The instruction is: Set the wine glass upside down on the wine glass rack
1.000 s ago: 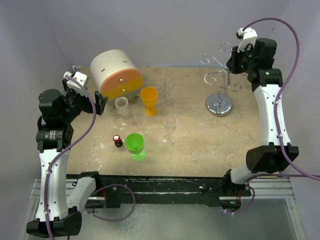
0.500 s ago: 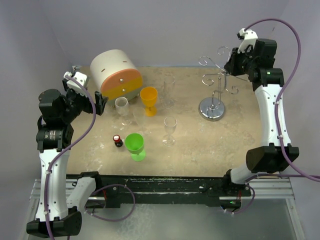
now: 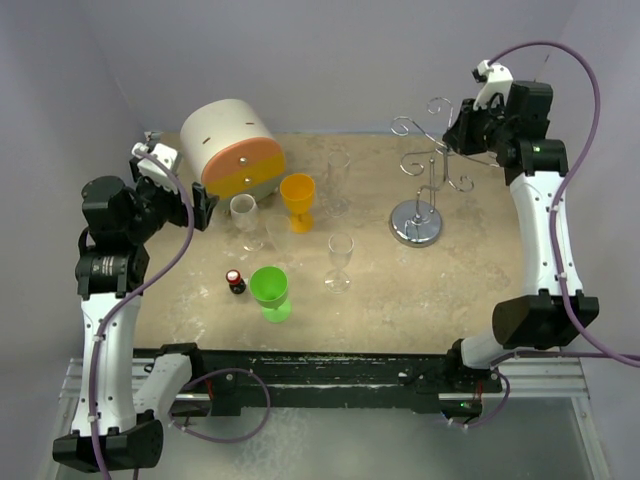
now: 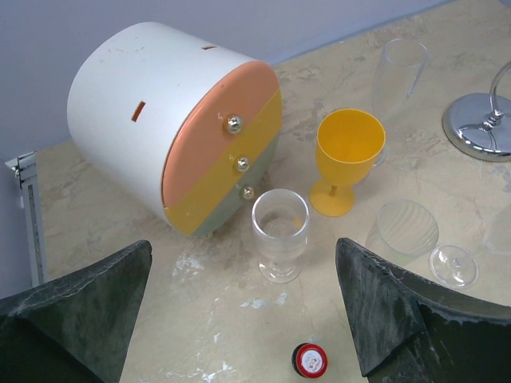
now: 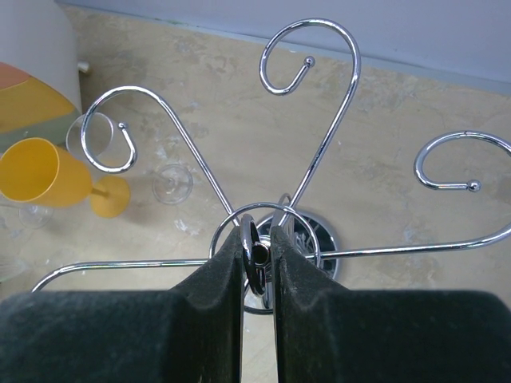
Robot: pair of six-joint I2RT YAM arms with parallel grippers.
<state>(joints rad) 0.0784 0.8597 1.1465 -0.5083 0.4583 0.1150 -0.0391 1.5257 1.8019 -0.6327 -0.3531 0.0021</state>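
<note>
wine glass (image 3: 340, 258) stands upright mid-tabletop (image 3: 450, 290), untouched. left gripper (image 3: 198, 207) hangs wide open and empty beside the white drawer unit (image 3: 232, 145). farther right, right gripper (image 5: 257, 233) is clamped on the pole top of the wine glass rack (image 3: 417, 222), well apart from the glass.

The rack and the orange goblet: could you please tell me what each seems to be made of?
The rack looks like chrome-plated metal wire: thin, mirror-bright, reflective base. The orange goblet is probably plastic: opaque, evenly coloured, softly glossy.
</note>
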